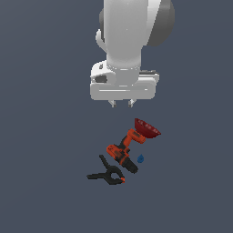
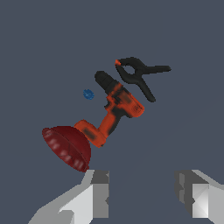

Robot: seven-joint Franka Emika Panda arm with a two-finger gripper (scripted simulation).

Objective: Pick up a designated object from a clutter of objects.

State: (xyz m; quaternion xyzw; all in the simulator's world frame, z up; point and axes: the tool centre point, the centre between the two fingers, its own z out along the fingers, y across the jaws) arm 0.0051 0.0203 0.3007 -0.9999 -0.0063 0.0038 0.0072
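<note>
The dark red bowl [image 1: 147, 129] [image 2: 68, 147] lies tipped on its side, leaning against the handle end of the orange-and-black power drill [image 1: 123, 151] [image 2: 114, 108]. A black clamp with orange tips [image 1: 107, 174] [image 2: 139, 74] lies by the drill's other end, and a tiny blue piece [image 1: 140, 159] [image 2: 88, 94] sits beside the drill. My gripper [image 1: 122, 103] [image 2: 142, 192] hangs open above the group, a little toward the exterior view's left of the bowl, with nothing between its fingers [image 2: 99, 192].
A plain dark grey floor [image 1: 45, 182] surrounds the small cluster on every side. No other objects or edges show.
</note>
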